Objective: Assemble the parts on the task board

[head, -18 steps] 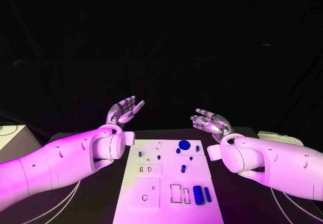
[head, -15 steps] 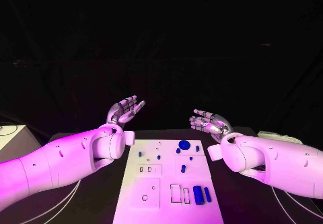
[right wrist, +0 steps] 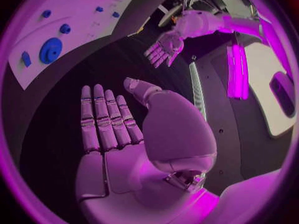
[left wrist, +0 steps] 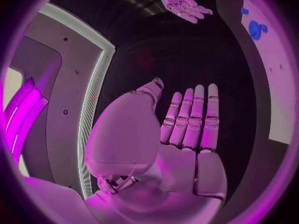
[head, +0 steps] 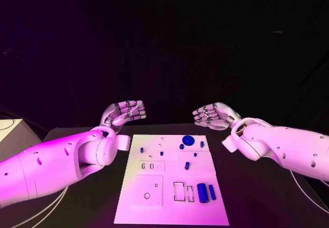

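The task board (head: 171, 190) lies flat on the tabletop (head: 260, 199), its long axis running away from the robot. The blue parts lie on it, most toward its far end and right side: a round disc (head: 188, 139) near the far edge, and a long cylinder (head: 202, 192) with a thinner pin (head: 212, 192) just beside it near the right edge, both parallel to the board's long axis. The left hand (head: 125, 113) hovers beyond the board's far-left corner, the right hand (head: 214, 116) beyond its far-right corner. Both hold nothing; their fingers (left wrist: 198, 115) are extended, side by side. The right hand is judged nearer the disc, so a reach from that side appears shortest.
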Tool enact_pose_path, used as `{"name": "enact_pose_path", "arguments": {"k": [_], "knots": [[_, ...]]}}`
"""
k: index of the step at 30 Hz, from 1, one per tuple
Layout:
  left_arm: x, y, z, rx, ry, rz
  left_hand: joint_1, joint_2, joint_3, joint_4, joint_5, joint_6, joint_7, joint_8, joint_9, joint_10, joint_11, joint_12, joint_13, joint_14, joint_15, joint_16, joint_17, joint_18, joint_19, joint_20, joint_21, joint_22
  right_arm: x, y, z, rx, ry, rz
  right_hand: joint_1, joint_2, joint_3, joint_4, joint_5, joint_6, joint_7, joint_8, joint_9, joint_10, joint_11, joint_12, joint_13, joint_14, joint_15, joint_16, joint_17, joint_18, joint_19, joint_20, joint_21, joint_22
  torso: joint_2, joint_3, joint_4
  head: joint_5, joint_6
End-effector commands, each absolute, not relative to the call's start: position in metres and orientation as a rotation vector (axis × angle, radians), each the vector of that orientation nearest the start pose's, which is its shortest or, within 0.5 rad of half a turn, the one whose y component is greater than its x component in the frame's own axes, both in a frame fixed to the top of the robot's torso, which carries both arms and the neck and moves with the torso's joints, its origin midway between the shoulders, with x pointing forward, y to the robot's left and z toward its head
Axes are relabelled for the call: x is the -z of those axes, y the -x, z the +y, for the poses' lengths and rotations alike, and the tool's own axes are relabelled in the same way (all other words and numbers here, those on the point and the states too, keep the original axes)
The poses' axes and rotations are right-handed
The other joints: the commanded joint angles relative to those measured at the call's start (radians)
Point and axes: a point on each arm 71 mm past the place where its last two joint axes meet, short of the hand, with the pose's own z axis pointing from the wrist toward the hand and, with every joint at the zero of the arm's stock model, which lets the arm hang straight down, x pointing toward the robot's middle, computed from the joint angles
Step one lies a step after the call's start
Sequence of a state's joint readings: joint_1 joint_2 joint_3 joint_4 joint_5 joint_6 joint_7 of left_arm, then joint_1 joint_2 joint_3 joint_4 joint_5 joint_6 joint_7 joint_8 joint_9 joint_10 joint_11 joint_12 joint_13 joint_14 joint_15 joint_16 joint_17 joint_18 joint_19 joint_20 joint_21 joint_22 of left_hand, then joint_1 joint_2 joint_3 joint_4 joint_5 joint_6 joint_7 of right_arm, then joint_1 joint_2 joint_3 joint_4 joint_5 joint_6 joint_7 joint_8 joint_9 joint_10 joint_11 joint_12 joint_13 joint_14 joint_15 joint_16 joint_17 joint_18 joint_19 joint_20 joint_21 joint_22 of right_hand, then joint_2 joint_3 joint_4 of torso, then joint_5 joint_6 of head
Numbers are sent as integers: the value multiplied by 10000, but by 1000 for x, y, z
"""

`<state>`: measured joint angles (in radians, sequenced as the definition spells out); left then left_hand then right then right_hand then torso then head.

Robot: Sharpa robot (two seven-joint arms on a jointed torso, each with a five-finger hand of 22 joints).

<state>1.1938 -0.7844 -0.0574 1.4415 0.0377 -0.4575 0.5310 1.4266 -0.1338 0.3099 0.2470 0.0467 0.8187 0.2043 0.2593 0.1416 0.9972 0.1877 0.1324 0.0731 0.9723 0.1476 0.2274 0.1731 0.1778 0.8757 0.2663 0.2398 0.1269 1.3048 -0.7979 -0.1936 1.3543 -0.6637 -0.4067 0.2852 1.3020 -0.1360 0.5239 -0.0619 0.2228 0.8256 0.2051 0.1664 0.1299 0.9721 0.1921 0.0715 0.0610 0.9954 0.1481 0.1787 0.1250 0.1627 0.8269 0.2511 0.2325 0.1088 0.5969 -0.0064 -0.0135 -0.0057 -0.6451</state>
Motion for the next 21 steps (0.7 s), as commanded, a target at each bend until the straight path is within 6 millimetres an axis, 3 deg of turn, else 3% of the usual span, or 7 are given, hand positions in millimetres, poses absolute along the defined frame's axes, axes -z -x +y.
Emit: {"name": "enact_pose_path", "arguments": {"k": [1,3,5,8,15,18,21], "knots": [[179,-496,212,15147,10566,12760,-65,9,158,-46,33,288,267,80,44,422,-132,55,0,401,-149,222,201,72,399,-162,275,108,178,-515,-223,-8535,-237,16241,306,-198,-161,-238,-104,1443,-15,323,186,1931,-573,59,47,2608,-843,995,690,199,1939,-790,1602,746,293,32,61,-51,48],[177,-490,212,15319,10519,12889,-101,-41,330,-86,33,495,185,125,66,739,-243,38,-11,835,-304,487,450,68,769,-340,572,239,175,-515,-221,-7914,573,16251,348,-239,-303,-277,-34,1592,-108,334,190,2177,-679,26,40,3053,-1003,1220,915,181,2157,-994,2085,1039,412,40,76,-84,63],[174,-483,212,15501,10488,13007,-129,-109,463,-129,29,548,157,100,58,836,-275,-55,-38,989,-360,605,619,55,906,-429,731,314,172,-514,-219,-7352,1248,16211,405,-303,-545,-345,30,1854,-264,326,197,2617,-901,-22,49,4142,-1294,1959,1535,170,2633,-1407,3190,1730,522,36,105,-151,114],[171,-475,212,15709,10467,13143,-176,-196,625,-197,31,593,134,56,45,938,-311,-180,-53,1238,-443,845,878,50,1077,-532,968,433,169,-513,-217,-6750,1943,16105,345,-398,-558,-320,90,2046,-372,218,174,2960,-1024,-96,72,4630,-1428,2905,2378,165,2714,-1596,4190,2428,657,27,126,-202,137],[163,-458,214,16096,10451,13385,-320,-325,872,-328,31,661,106,-24,26,1077,-352,-396,-54,1393,-529,1250,1340,33,1295,-684,1469,711,166,-510,-208,-5800,3052,15793,110,-793,-75,-56,92,2202,-481,-54,232,3044,-1115,-80,97,4716,-1519,5753,4572,190,2837,-1650,5630,3553,983,19,186,-292,137],[160,-453,215,16202,10442,13422,-429,-378,986,-407,29,675,98,-80,14,1122,-359,-521,-53,1422,-567,1541,1635,21,1390,-759,1838,930,166,-509,-203,-5602,3327,15705,-10,-959,133,119,122,2187,-484,-107,317,2804,-1069,-83,84,4977,-1487,8521,7315,-105,3769,-1621,7263,5665,1114,20,200,-321,137],[158,-450,215,16300,10427,13432,-530,-417,1071,-487,27,682,108,-133,4,1144,-367,-606,-48,1412,-591,1913,1948,1,1349,-803,2169,1145,167,-509,-199,-5477,3474,15654,-119,-1140,132,203,108,2110,-472,-155,346,2494,-1028,-114,59,4935,-1424,9051,7783,-164,3887,-1584,7563,6082,1196,15,201,-345,134]]}}
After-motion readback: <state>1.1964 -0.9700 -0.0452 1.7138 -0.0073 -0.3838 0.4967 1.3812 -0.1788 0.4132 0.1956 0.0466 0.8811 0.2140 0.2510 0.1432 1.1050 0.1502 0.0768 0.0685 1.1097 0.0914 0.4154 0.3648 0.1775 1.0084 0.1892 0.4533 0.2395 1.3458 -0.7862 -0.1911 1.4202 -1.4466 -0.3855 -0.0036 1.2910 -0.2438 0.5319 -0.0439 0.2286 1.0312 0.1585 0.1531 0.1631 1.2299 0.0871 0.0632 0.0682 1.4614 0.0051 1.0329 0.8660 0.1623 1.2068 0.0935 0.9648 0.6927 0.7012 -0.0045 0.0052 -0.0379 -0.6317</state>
